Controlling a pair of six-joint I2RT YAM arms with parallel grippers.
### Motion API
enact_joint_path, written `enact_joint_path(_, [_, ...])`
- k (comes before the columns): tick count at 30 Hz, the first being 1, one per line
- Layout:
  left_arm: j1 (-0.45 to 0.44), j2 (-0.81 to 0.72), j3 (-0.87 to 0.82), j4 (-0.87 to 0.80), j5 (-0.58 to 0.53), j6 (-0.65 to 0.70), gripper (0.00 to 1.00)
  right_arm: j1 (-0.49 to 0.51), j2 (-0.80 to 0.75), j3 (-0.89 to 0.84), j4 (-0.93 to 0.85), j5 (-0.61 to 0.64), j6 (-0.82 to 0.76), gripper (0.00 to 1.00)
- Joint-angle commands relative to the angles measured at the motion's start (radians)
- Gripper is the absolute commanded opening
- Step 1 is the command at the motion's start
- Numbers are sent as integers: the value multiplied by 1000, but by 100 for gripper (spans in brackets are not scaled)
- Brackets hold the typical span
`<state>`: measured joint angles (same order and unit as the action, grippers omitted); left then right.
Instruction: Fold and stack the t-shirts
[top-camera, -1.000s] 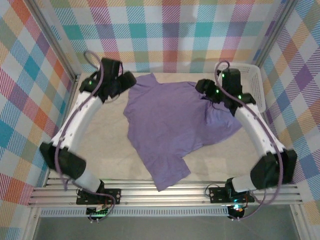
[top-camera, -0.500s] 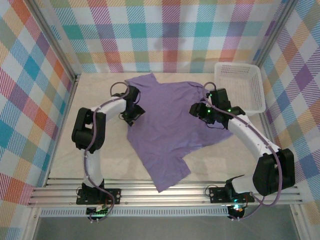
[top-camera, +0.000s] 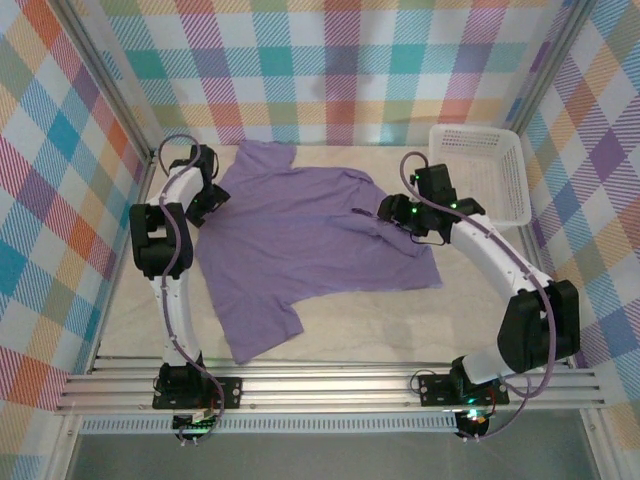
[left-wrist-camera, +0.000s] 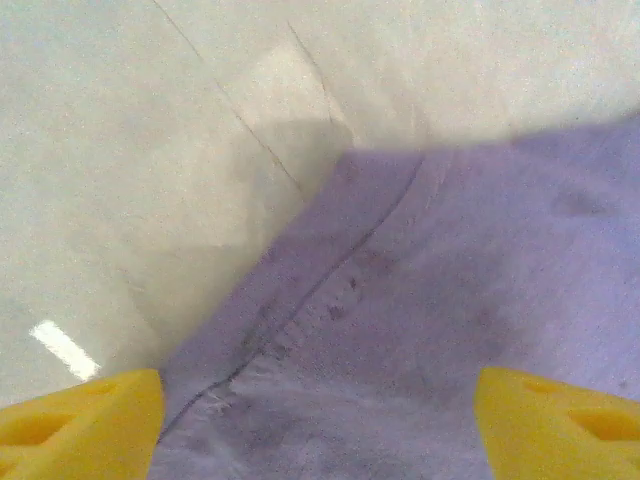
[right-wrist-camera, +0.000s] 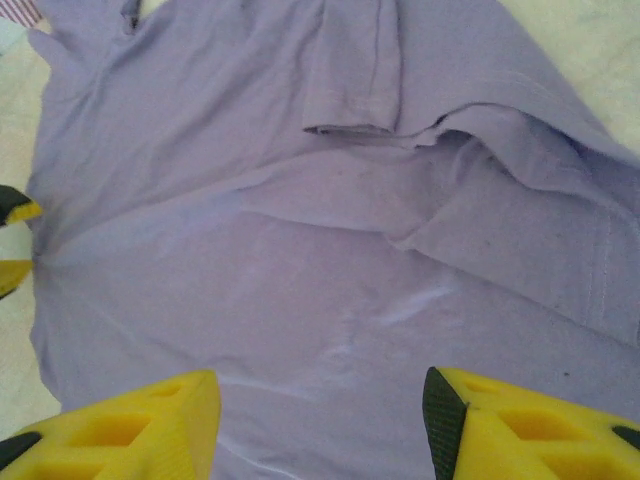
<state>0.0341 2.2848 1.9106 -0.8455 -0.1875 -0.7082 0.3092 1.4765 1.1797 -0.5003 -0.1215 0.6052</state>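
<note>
Left end effector stands spread, just above the t-shirt; right end effector is part open, higher up.

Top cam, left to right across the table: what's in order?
left gripper → lavender t-shirt → right gripper, over the shirt's right part → white basket

You've got thin matt cloth on the shirt, a matt, faintly creased surface, smooth white plastic lattice basket.
</note>
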Motion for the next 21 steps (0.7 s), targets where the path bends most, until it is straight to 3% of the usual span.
enact_joint_path(1, [-11, -29, 97, -82, -145, 72, 83, 1, 30, 34, -37, -26, 7, 57])
enact_joint_path(6, [-109, -249, -35, -76, -185, 127, 86, 2, 32, -17, -72, 43, -28, 56])
enact_joint_path(9, [-131, -415, -286, -112, -67, 55, 84, -11, -14, -96, -128, 129, -18, 56])
enact_joint_path(13, [-128, -667, -730, -34, 98, -31, 78, -43, -86, -214, -132, 125, 49, 56])
enact_joint_path(16, [-140, -780, -936, -6, 216, -90, 75, -90, -125, -288, -107, 101, 95, 57])
enact_joint_path(21, [-156, -823, -1038, 29, 184, -89, 77, -157, -131, -317, -100, 58, 104, 60])
